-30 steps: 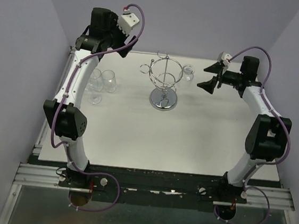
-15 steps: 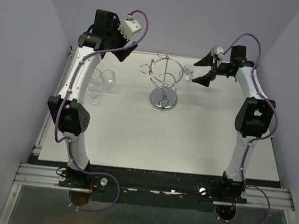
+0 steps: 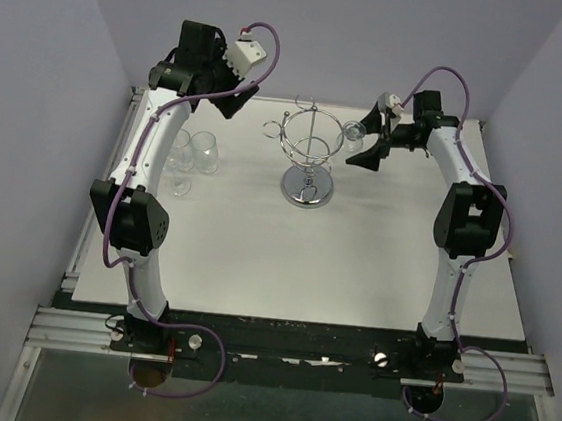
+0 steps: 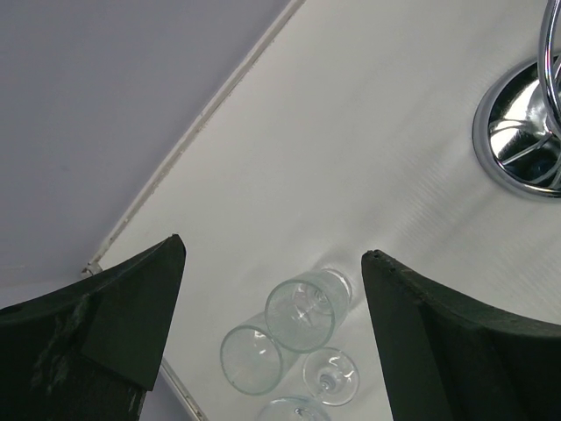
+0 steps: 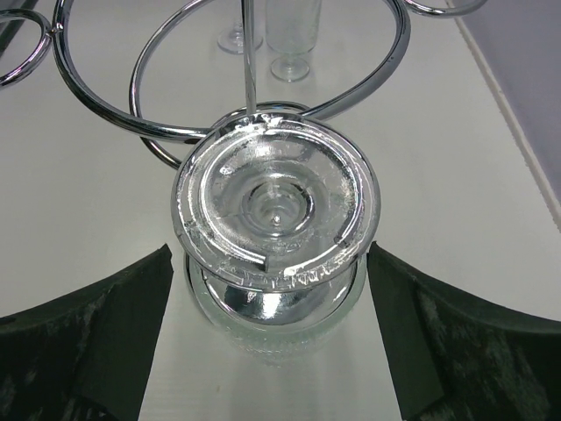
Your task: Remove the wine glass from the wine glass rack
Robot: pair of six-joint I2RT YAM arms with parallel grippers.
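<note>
The chrome wine glass rack (image 3: 309,153) stands at the table's back centre on its round mirrored base (image 3: 306,188). A wine glass (image 3: 352,133) hangs upside down from a loop on its right side. In the right wrist view its round foot (image 5: 276,206) rests in a wire loop (image 5: 263,132), with the bowl below. My right gripper (image 3: 369,139) is open. Its fingers (image 5: 96,342) stand on either side of the glass with small gaps, not touching. My left gripper (image 3: 228,94) is open and empty, raised at the back left.
Several empty glasses (image 3: 191,156) stand on the table's left side, below my left gripper (image 4: 276,250); two tumblers (image 4: 307,307) and a stemmed glass (image 4: 331,377) show there. The rack base (image 4: 517,132) shows at that view's right edge. Purple walls close in the table.
My right arm has swung left and brought its open gripper up around the hanging wine glass. My left arm sank slightly, then held still.
</note>
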